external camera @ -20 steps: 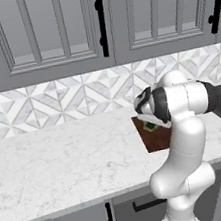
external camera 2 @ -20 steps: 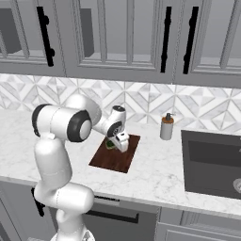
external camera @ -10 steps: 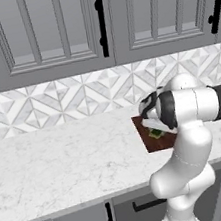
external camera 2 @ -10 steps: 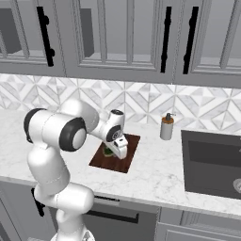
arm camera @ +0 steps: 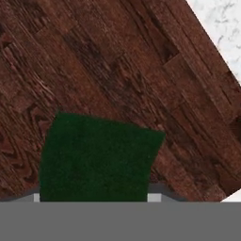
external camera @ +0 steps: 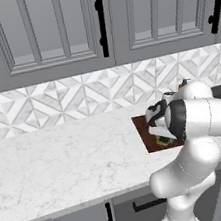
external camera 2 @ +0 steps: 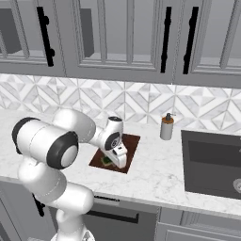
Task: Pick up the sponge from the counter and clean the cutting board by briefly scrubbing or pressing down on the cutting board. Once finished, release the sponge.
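Kitchen, grey cabinets (external camera: 49,31), tiled backsplash (external camera: 55,101), marble counter (external camera: 55,162), sink (external camera 2: 212,162)

Flanking base views; close overhead hand view

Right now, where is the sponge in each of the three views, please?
Left base view: the sponge is right of centre, a green sliver under the gripper, on the board.
Right base view: just left of centre, on the board's near part.
Hand view: lower left, large dark green patch.
Shared landmark: the board.
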